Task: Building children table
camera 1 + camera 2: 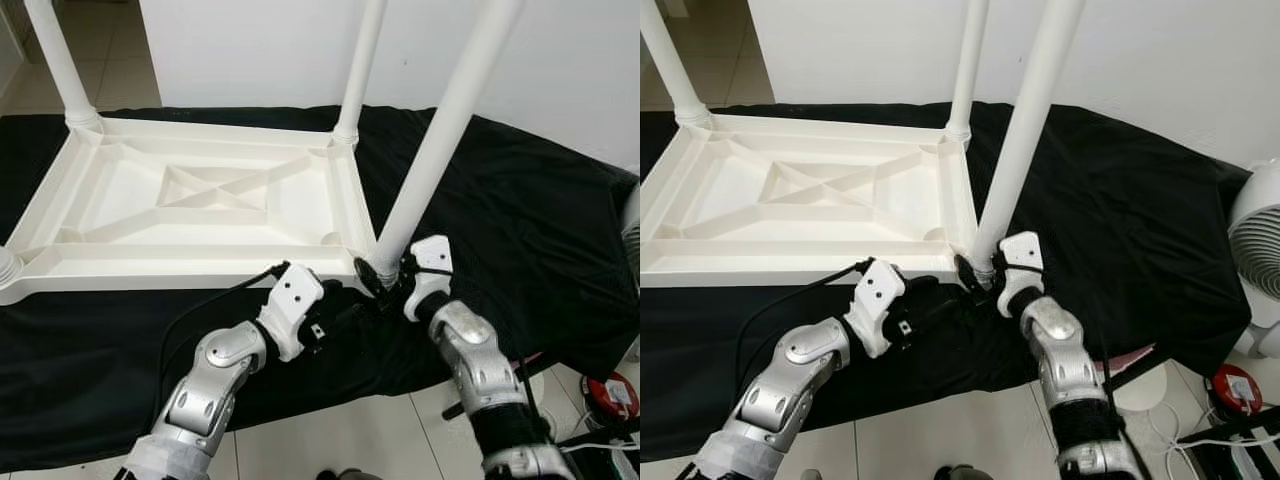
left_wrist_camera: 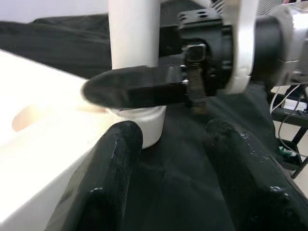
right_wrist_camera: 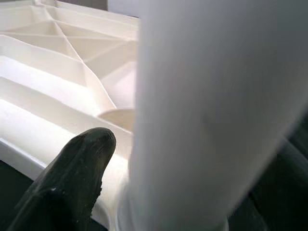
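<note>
Left eye view: my right gripper's open jaws stand around the white plastic leg (image 1: 440,135) at the near corner of the upturned white table (image 1: 190,200) on black cloth (image 1: 520,210); my left gripper's (image 1: 335,300) jaws gape beside it.

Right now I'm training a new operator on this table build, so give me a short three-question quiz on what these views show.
1. True or false: the white tabletop lies upside down on the black cloth.
2. Which pincer grips the base of the nearest leg? A) left B) right C) neither
3. Fill in: at the tabletop's near-left corner, the leg is ____.

Key:
1. True; its ribbed underside faces up.
2. C; the right pincer is open around the leg's base, while the left pincer sits open beside that corner.
3. Missing; the threaded socket there has no leg.
</note>
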